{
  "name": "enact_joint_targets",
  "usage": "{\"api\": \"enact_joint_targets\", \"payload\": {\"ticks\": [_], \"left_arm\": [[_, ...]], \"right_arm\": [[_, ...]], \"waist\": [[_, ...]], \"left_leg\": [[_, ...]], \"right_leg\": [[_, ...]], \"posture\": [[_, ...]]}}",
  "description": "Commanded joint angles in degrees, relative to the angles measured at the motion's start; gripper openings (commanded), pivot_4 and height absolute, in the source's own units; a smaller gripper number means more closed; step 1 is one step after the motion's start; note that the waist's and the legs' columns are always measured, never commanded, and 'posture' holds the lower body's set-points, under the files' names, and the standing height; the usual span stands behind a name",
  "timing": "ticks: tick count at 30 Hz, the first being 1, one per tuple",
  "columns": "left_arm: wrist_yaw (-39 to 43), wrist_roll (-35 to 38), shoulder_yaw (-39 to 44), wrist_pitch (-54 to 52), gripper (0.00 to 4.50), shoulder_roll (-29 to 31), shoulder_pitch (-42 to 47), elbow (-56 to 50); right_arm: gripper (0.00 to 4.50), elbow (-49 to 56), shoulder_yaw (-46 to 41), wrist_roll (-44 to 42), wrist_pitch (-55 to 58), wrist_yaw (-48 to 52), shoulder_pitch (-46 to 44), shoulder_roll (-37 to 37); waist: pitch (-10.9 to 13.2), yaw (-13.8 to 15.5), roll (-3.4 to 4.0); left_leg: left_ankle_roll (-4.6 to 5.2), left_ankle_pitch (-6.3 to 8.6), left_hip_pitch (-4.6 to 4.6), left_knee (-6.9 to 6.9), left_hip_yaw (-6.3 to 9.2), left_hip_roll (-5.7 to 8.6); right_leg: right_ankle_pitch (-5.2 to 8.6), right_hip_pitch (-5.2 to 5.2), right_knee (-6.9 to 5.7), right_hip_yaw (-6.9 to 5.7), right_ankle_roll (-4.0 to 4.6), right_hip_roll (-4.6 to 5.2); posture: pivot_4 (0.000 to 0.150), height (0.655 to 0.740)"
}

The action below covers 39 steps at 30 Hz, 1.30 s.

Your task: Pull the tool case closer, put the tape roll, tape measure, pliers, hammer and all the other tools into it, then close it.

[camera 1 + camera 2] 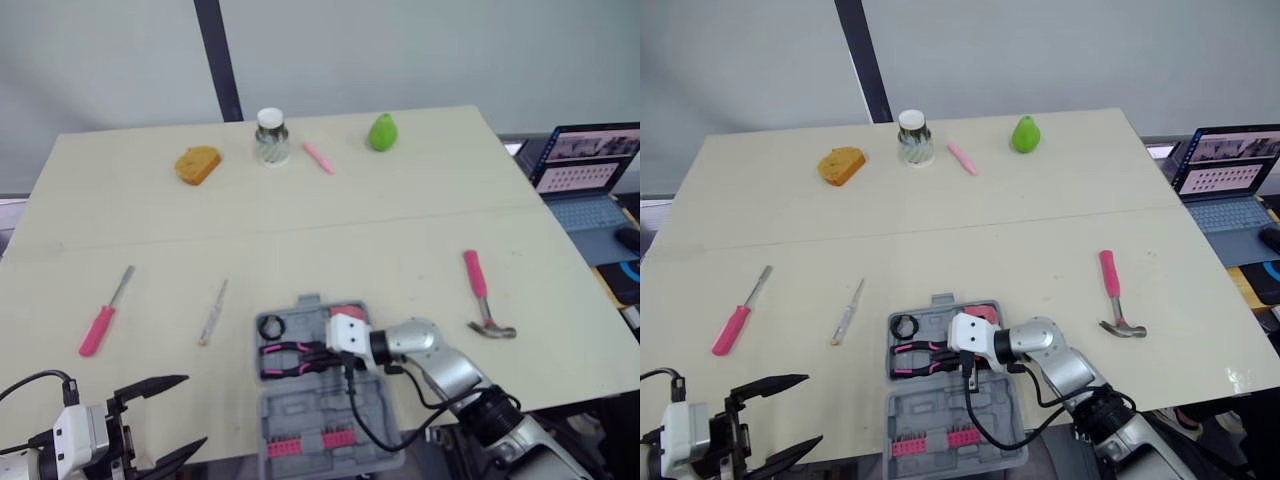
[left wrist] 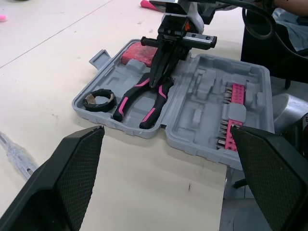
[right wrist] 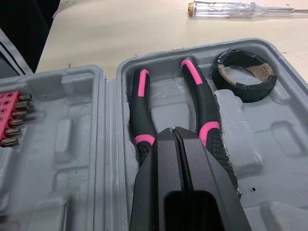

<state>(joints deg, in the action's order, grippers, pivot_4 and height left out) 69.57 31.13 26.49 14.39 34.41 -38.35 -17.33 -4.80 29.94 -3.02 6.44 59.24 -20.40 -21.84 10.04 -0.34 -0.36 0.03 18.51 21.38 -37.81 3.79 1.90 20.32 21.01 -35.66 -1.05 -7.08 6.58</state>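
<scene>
Two grippers work over a pale table (image 1: 400,240), seen from the head camera. Lower centre: the grey tool case (image 1: 300,405) lies open near the table's front edge, both halves flat. Its upper half holds the black tape roll (image 1: 271,326) at the left end, the pink-and-black pliers (image 1: 283,360) just below it, and the pink tape measure (image 1: 348,312) at the right end. Its lower half carries bits (image 1: 305,443) in pink holders.

The right gripper (image 3: 174,132) reaches in from the lower right. Its fingers are pressed together, with the tips down at the head of the pliers (the fingers cover that head, so a pinch cannot be confirmed). The left gripper (image 1: 192,410), lower left of the frame, is spread wide and holds nothing.

Outside the case lie a hammer (image 1: 487,300) with a pink handle at right centre, a pink-handled screwdriver (image 1: 103,315) at left centre, and a clear-handled screwdriver (image 1: 212,313) between that one and the case.

Along the top of the table are a bread slice (image 1: 197,165), a jar (image 1: 271,137), a pink pen (image 1: 318,157) and a green pear (image 1: 382,132). A laptop (image 1: 585,165) stands at the right edge of the frame.
</scene>
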Motion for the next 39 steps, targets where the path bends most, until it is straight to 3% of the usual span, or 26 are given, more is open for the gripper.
{"api": "enact_joint_targets", "payload": {"ticks": [1, 5, 12, 22, 26, 30, 39], "left_arm": [[-0.24, 0.11, 0.19, 0.67, 4.5, -0.23, -0.96, -1.3], [-0.62, 0.37, -0.24, 0.38, 4.5, -0.39, -0.53, -1.47], [-1.76, 0.44, -2.72, -0.89, 4.5, 0.16, 3.29, -2.01], [-0.71, 0.01, -8.12, -2.36, 4.5, 1.08, 12.15, 1.69], [0.49, -0.07, -9.74, -2.56, 4.5, 1.61, 15.19, 3.92], [1.52, 0.0, -11.11, -2.91, 4.5, 2.22, 18.49, 6.05], [3.13, -0.01, -12.74, -2.91, 4.5, 2.6, 22.04, 8.77]], "right_arm": [[0.04, -1.48, 1.09, 1.78, 1.51, 0.39, 1.28, -0.6], [0.04, 5.32, -1.58, -1.87, 6.59, 0.6, 0.97, -0.85], [0.04, 26.33, -13.99, -13.39, 27.92, -1.95, 0.88, -6.42], [0.04, 42.44, -28.63, -22.81, 40.0, -6.53, 13.18, -16.44], [0.04, 45.39, -30.65, -24.78, 41.73, -8.74, 15.57, -17.46], [0.04, 46.48, -31.87, -25.12, 41.86, -11.06, 16.92, -18.22], [0.04, 48.44, -33.0, -27.3, 41.79, -13.06, 19.18, -19.83]], "waist": [[0.0, -0.01, 0.01], [0.03, 0.09, 0.04], [0.1, 0.26, 0.15], [0.13, 0.18, 0.2], [0.14, 0.15, 0.21], [0.15, 0.24, 0.24], [0.16, 0.54, 0.23]], "left_leg": [[0.0, 0.02, -0.16, 0.07, -0.01, -0.02], [-0.02, 0.09, -0.28, 0.09, -0.01, -0.08], [-0.04, 0.13, -0.1, 0.06, 0.0, -0.09], [-0.03, 0.15, -0.1, 0.15, -0.04, -0.11], [-0.04, 0.14, -0.13, 0.17, -0.09, -0.19], [0.13, -0.25, -0.11, 0.54, 0.53, 0.38], [0.11, -0.28, -0.12, 0.52, 0.4, 0.25]], "right_leg": [[0.01, -0.14, 0.06, 0.0, 0.02, 0.0], [0.02, -0.3, 0.16, 0.0, 0.04, -0.01], [0.02, -0.17, 0.17, 0.02, 0.04, 0.0], [0.02, -0.22, 0.34, 0.01, 0.04, -0.01], [0.02, -0.21, 0.33, 0.0, 0.04, -0.08], [0.02, -0.5, 0.35, -1.29, 0.01, 0.08], [-0.03, -0.46, 0.56, -1.03, -0.07, 0.12]], "posture": [[0.15, 0.7356], [0.15, 0.7356], [0.15, 0.7356], [0.15, 0.7356], [0.15, 0.7374], [0.15, 0.7391], [0.15, 0.7391]]}}
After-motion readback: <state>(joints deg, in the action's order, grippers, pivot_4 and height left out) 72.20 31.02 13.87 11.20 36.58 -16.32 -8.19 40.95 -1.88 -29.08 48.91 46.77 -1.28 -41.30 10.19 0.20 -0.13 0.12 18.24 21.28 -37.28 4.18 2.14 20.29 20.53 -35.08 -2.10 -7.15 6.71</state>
